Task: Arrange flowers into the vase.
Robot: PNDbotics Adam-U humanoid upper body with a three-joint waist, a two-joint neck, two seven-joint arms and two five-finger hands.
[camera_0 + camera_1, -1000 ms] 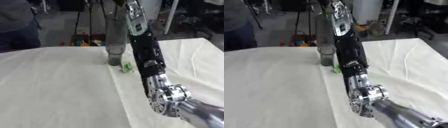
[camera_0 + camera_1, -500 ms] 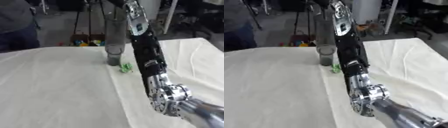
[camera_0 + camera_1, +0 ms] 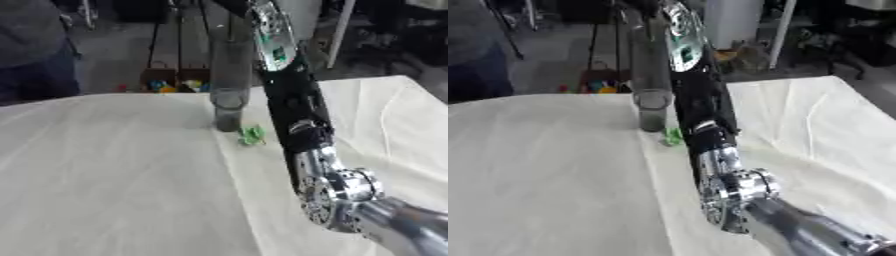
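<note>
A grey cylindrical vase (image 3: 228, 109) stands on the white tablecloth near the table's far edge. Its tall grey see-through upper part rises nearly to the top of the picture. A small green piece (image 3: 252, 135) lies on the cloth just right of the vase's foot. My right arm (image 3: 294, 107) comes in from the lower right and reaches up past the vase's right side. Its hand (image 3: 642, 9) shows only as a dark shape at the top edge above the vase. My left hand is out of sight.
The white tablecloth (image 3: 105, 170) covers the table, with folds at the right. Behind the far edge are a dark floor, stands and small coloured things (image 3: 171, 86). A person in dark clothes (image 3: 35, 45) stands at the far left, touching nothing.
</note>
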